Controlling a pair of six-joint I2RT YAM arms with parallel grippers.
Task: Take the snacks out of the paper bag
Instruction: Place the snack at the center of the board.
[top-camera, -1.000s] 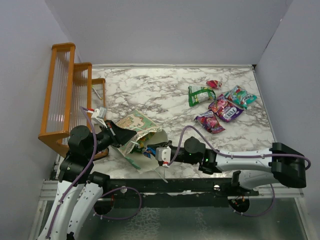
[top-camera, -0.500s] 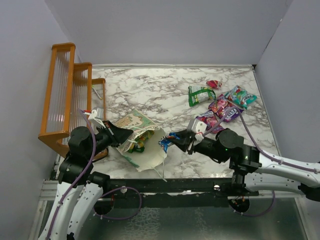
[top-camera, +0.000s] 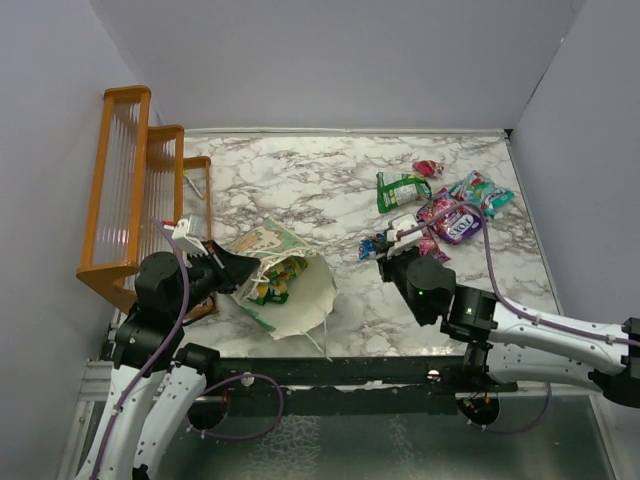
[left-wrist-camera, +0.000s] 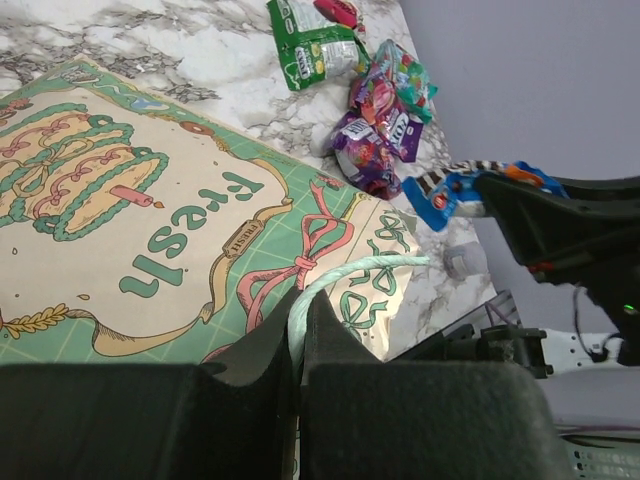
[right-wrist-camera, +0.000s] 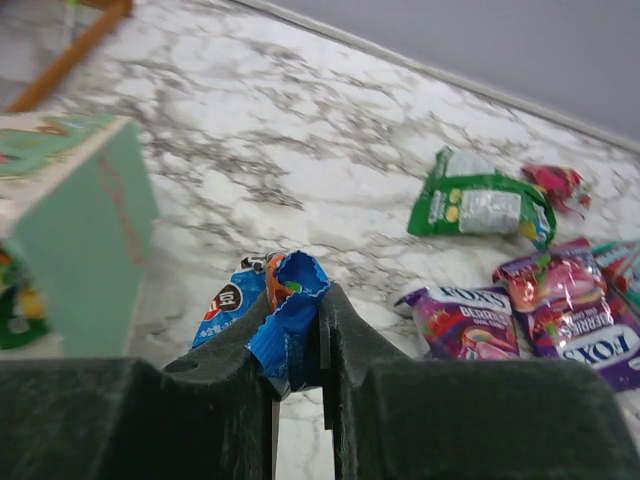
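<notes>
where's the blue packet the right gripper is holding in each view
Top external: blue packet centre-right, in the right gripper.
Left wrist: right of centre, beyond the paper bag.
Right wrist: bottom centre, clamped.
Shared landmark: the green packet, in all three.

white arm links (top-camera: 545, 335); black joints (top-camera: 160, 280); purple cables (top-camera: 188, 300), perhaps sleeved

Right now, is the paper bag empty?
No, colourful snacks show inside the paper bag's open mouth.
</notes>
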